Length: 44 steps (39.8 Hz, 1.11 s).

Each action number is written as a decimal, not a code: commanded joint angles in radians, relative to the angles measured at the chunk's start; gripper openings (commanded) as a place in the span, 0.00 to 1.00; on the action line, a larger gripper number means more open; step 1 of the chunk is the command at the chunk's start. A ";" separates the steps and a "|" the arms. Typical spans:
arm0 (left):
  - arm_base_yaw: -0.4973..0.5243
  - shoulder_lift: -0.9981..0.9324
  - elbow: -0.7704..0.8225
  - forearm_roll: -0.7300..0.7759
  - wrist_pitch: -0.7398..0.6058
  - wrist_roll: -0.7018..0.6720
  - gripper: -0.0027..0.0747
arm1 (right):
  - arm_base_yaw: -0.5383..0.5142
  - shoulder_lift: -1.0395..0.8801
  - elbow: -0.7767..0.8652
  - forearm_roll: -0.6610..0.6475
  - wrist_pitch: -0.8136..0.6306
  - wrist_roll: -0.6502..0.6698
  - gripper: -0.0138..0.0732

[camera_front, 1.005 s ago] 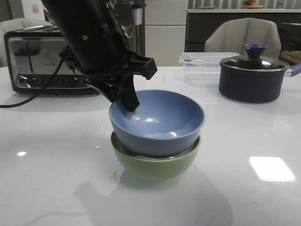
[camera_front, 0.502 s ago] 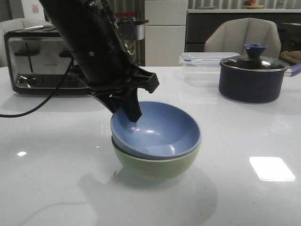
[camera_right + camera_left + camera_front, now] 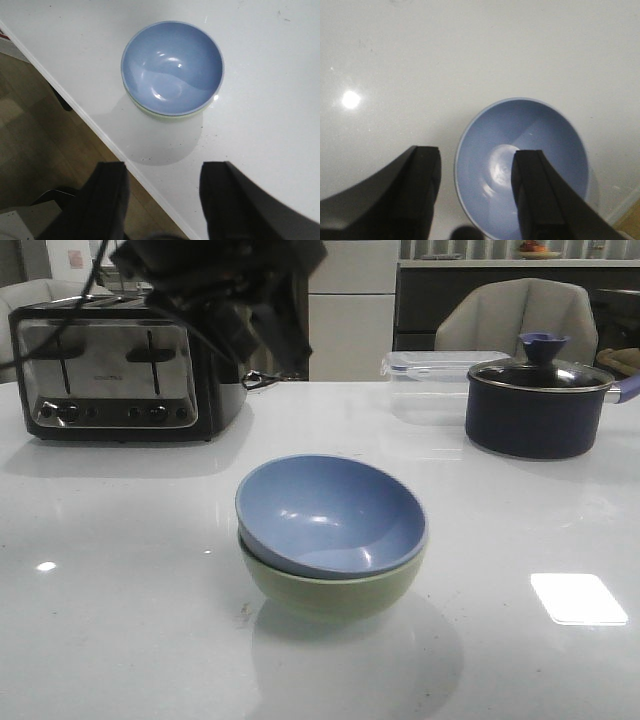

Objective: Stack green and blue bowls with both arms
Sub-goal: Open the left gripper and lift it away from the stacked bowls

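Note:
The dusty blue bowl (image 3: 330, 512) sits nested inside the pale green bowl (image 3: 330, 595) at the middle of the white table, tilted slightly. My left gripper (image 3: 262, 345) is open and empty, raised well above and behind the bowls at the upper left. In the left wrist view the blue bowl (image 3: 520, 142) lies far below the open left gripper (image 3: 476, 152). In the right wrist view the blue bowl (image 3: 172, 67) hides all but a sliver of the green bowl (image 3: 165, 116). My right gripper (image 3: 163, 167) is open and empty, high over the table's edge.
A chrome toaster (image 3: 110, 370) stands at the back left. A dark navy pot with a glass lid (image 3: 540, 405) and a clear plastic box (image 3: 440, 375) stand at the back right. The table's front edge (image 3: 100, 130) borders wooden floor.
My left gripper has let go of the blue bowl's rim and risen up and back. The blue bowl had dropped into the green bowl and now rests there.

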<state>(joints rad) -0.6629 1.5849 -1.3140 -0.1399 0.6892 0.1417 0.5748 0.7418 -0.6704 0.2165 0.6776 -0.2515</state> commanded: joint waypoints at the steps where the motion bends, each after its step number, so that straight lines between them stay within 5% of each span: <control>1: -0.046 -0.140 0.025 0.012 -0.036 0.004 0.56 | 0.000 -0.007 -0.027 0.003 -0.059 -0.006 0.67; 15: -0.138 -0.482 0.316 0.054 0.031 -0.010 0.56 | 0.000 -0.007 -0.027 0.003 -0.060 -0.006 0.67; 25: -0.134 -0.651 0.461 0.291 0.073 -0.258 0.56 | -0.005 -0.007 -0.027 -0.020 -0.057 0.010 0.67; 44: -0.134 -0.710 0.498 0.299 0.036 -0.263 0.55 | -0.051 -0.007 -0.027 -0.074 0.030 0.075 0.67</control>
<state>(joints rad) -0.7927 0.8841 -0.7881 0.1476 0.8014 -0.1092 0.5312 0.7418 -0.6704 0.1466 0.7462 -0.1751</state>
